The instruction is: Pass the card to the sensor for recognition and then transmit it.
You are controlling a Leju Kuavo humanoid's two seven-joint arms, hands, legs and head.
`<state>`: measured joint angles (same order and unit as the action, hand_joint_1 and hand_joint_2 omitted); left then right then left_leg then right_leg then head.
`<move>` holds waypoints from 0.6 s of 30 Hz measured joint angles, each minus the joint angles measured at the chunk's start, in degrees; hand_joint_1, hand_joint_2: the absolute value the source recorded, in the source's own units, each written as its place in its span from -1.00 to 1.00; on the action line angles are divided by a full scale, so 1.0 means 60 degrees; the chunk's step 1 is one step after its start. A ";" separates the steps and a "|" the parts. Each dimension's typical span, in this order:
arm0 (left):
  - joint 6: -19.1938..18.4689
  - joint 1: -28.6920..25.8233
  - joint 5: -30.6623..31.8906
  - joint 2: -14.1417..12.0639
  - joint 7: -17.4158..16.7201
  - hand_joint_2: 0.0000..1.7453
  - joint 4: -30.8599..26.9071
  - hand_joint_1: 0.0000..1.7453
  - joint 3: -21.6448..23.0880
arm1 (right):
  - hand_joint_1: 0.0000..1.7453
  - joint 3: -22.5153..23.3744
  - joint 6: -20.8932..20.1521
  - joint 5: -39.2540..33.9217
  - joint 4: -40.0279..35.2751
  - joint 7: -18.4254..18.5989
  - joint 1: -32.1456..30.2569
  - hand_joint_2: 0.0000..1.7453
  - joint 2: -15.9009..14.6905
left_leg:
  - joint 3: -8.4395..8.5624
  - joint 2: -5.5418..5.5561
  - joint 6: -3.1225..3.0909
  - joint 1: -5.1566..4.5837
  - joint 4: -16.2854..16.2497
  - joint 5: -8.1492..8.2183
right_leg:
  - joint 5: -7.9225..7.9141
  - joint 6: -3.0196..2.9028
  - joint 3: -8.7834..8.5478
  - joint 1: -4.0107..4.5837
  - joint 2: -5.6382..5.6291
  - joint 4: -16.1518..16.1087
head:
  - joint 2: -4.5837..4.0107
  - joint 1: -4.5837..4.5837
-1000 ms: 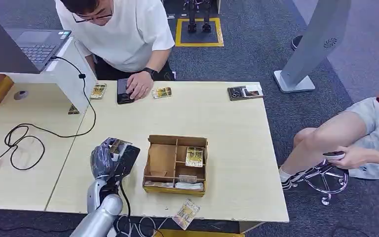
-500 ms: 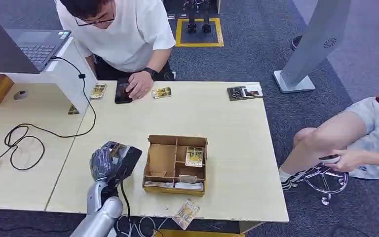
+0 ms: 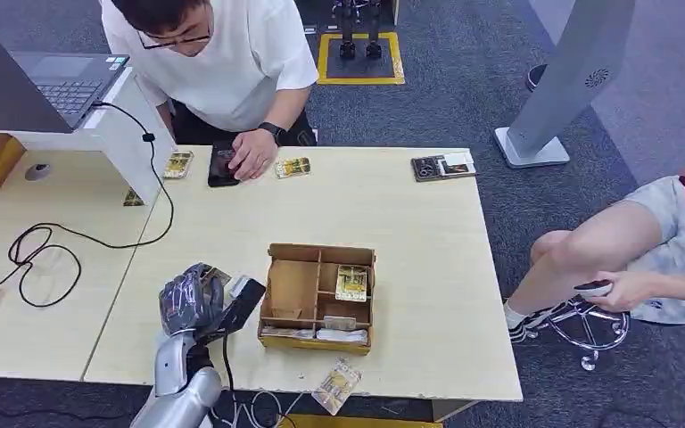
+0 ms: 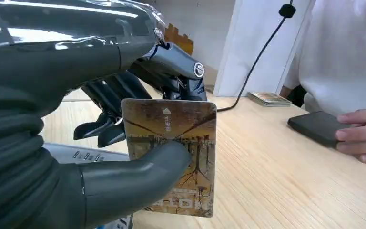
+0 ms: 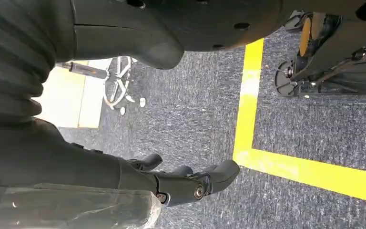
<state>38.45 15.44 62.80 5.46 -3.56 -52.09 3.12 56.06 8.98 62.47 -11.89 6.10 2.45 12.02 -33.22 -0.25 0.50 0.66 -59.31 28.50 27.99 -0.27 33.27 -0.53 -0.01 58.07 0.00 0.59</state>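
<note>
My left hand (image 3: 193, 301) is near the table's front edge, left of the wooden box (image 3: 290, 252). It pinches a brown and yellow card (image 4: 171, 152) upright between thumb and fingers (image 4: 106, 129). Just beside the hand is my dark wrist camera with a cable; the left wrist view shows a grey edge with small buttons (image 4: 88, 155). My right hand (image 5: 186, 179) hangs over the carpet, fingers loosely apart and holding nothing.
A person across the table rests a hand on a black device (image 3: 223, 167). Cards lie near it (image 3: 292, 167) and at the front edge (image 3: 337, 385); another card (image 3: 351, 283) sits in the box. A laptop (image 3: 62, 80) and a looped cable (image 3: 45, 254) are at the left.
My left hand with the card has drawn back toward the table's front edge and turned. The person's hand nudged the black device slightly.
</note>
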 joint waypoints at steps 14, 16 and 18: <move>0.0000 -0.0123 -0.1351 0.0838 0.2523 1.00 -0.0397 1.00 -0.1620 | -1.00 0.0000 0.0011 0.0004 0.0000 -0.0011 -0.0003 1.00 0.0000 | -0.0001 0.0001 0.0000 -0.0001 0.0000 0.0000 | 0.0000 0.0000 -0.0001 0.0000 0.0001 -0.0001 | 0.0000 0.0000; 0.0000 -0.0126 -0.1501 0.0948 0.2762 1.00 -0.0485 1.00 -0.1883 | -1.00 0.0000 0.0015 0.0004 0.0000 -0.0018 -0.0002 1.00 0.0000 | -0.0001 0.0001 0.0000 -0.0001 -0.0001 0.0000 | 0.0000 0.0000 -0.0001 0.0000 0.0001 -0.0001 | 0.0000 0.0000; 0.0000 -0.0132 -0.1767 0.1097 0.3217 1.00 -0.0569 1.00 -0.2157 | -1.00 0.0000 0.0018 0.0004 0.0000 -0.0018 -0.0002 1.00 0.0000 | 0.0000 0.0003 0.0000 0.0000 -0.0001 0.0000 | 0.0000 0.0000 -0.0001 0.0000 0.0001 0.0000 | 0.0000 0.0000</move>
<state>38.45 14.65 52.19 12.05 15.74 -55.50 -9.82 56.06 9.09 62.49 -11.89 5.99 2.44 12.02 -33.22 -0.24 0.50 0.66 -59.32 28.50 27.99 -0.26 33.26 -0.53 0.00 58.07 0.00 0.59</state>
